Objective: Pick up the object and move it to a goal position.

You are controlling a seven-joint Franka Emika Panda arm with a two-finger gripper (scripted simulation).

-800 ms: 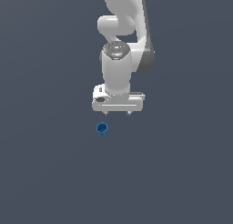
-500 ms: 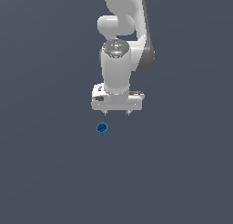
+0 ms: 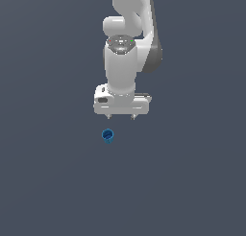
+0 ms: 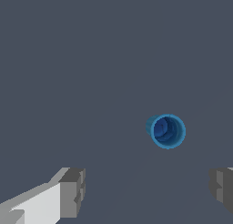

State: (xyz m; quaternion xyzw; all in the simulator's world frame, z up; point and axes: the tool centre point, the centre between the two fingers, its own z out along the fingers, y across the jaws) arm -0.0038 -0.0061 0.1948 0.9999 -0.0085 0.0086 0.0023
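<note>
The object (image 3: 108, 135) is a tiny bright-blue cup-like piece with a darker centre, resting on the dark grey floor. In the exterior view it lies just below the white gripper (image 3: 120, 117) and slightly toward that view's left. The gripper points down, open and empty, its two short fingertips apart and clear of the object. In the wrist view the object (image 4: 166, 131) shows as a blue ring with a dark hollow, ahead of the two grey fingers (image 4: 73, 192), nearer the other finger (image 4: 222, 185). No goal marker shows.
The white arm (image 3: 129, 43) rises from the gripper to the top of the exterior view. The plain dark grey surface (image 3: 53, 182) fills everything else in both views.
The arm and gripper have shifted a little up and to the left in the exterior view. The object has not moved.
</note>
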